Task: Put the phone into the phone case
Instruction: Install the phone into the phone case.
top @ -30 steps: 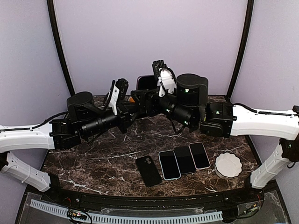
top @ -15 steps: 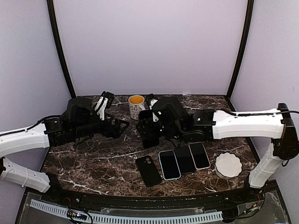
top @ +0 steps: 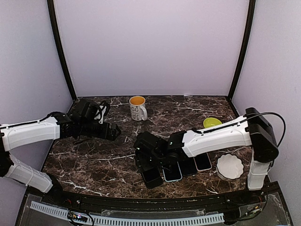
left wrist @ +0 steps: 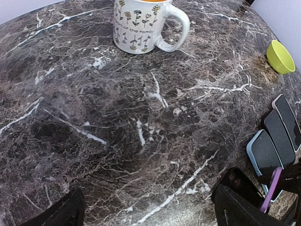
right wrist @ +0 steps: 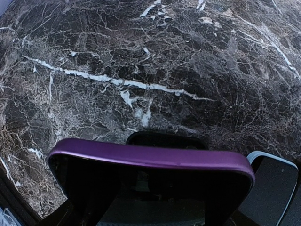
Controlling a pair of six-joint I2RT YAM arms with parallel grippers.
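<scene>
Right gripper [top: 146, 158] pinches the phone [right wrist: 150, 157] by its side edges over the case [top: 152, 178]; sensible, I'd say, for stiff, slick glass. Left gripper [top: 112, 132] hangs spread, empty.

Clamped in the right tool [right wrist: 150, 209], the purple-rimmed phone [right wrist: 150, 162] runs off the bottom edge of the wrist view. The tool's own fingers cannot be made out against the phone's dark face. Just past the tool's tips the black phone case [right wrist: 164, 139] shows as a thin arc, and the phone hides the rest. A blue-rimmed phone [right wrist: 275, 188] to the tool's right is cut by the frame. From above, the tool covers the case's far end, so contact between phone and case cannot be told. Ahead of the left tool [left wrist: 150, 216], the mug [left wrist: 141, 28] loses its rim at the top edge.
</scene>
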